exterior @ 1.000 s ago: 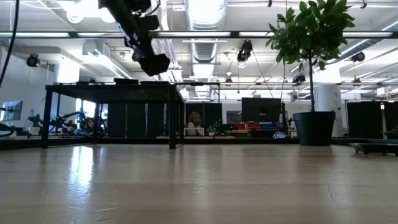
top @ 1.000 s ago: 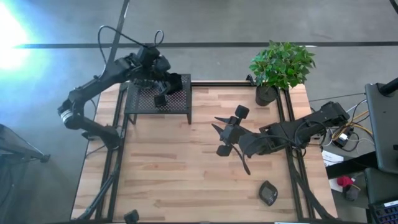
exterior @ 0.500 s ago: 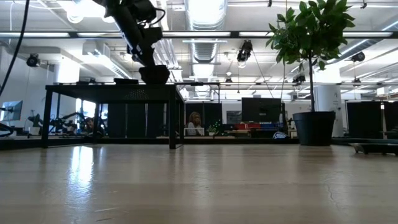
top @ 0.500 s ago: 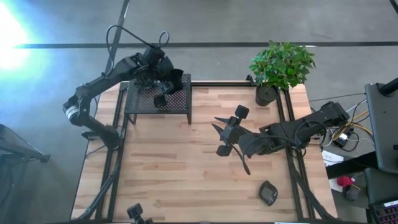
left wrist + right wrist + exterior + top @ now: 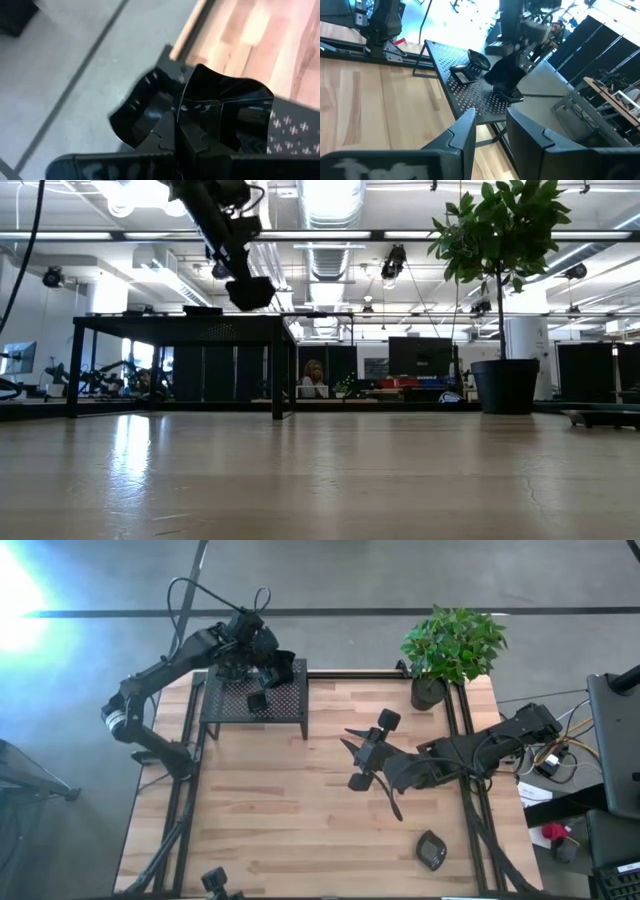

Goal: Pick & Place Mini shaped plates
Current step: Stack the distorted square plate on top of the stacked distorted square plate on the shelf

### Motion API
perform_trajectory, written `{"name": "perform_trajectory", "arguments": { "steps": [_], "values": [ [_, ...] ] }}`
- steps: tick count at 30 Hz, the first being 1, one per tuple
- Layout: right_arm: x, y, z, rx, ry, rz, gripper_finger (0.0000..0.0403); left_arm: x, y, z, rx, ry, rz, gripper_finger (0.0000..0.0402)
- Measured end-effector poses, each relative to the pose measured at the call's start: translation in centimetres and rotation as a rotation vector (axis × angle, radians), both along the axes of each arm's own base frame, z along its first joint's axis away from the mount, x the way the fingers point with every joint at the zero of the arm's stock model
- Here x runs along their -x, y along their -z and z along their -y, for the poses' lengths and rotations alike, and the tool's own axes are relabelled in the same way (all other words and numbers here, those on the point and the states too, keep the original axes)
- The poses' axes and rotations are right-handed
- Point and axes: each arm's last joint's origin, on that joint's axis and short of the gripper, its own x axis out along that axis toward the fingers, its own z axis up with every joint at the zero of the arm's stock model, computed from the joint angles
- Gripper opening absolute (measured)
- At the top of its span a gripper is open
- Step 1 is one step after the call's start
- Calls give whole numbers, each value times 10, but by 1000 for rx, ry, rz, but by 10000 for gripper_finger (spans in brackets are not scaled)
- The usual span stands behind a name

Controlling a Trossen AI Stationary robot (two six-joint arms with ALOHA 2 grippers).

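A large open hall is seen beyond the table in the low view, lit by long ceiling strip lights (image 5: 330, 235), with exposed ducting overhead and desks with monitors along the far side. A seated person (image 5: 314, 377) is visible in the distance just right of the stand.

The work surface is a light wooden table (image 5: 290, 810) set on a grey floor. A black perforated metal stand (image 5: 225, 710) is placed at the table's far left corner. A potted green plant (image 5: 452, 645) is positioned at the far right corner.

The left gripper (image 5: 270, 668) is held over the stand's far right part, clear of its top, its fingers clamped on a glossy black mini shaped plate (image 5: 225, 107). The plate is seen lifted above the stand in the low view. Two further small dark dishes (image 5: 472, 61) are noted lying on the stand's top.

The right gripper (image 5: 362, 752) is located mid-table, right of centre and off the stand, its fingers parted with nothing between them.

A small dark object (image 5: 431, 850) lies near the table's front right edge; what it is cannot be told.
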Motion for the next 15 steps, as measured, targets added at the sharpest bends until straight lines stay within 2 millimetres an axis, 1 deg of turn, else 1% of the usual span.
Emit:
{"name": "perform_trajectory", "arguments": {
  "steps": [3, 6, 10, 15],
  "values": [
    [0, 0, 0, 0, 0, 0, 105, 2, -16, 0, -34, -2, 37, 0],
    [0, 0, 0, -11, 4, 8, 102, 4, -23, -1, -67, 10, 35, 0],
    [0, 0, 0, -14, 5, 10, 98, 9, -23, -9, -118, 0, 6, 0],
    [0, 0, 0, -14, 5, 10, 99, 9, -13, -22, -110, 21, -21, 0]
  ]
}}
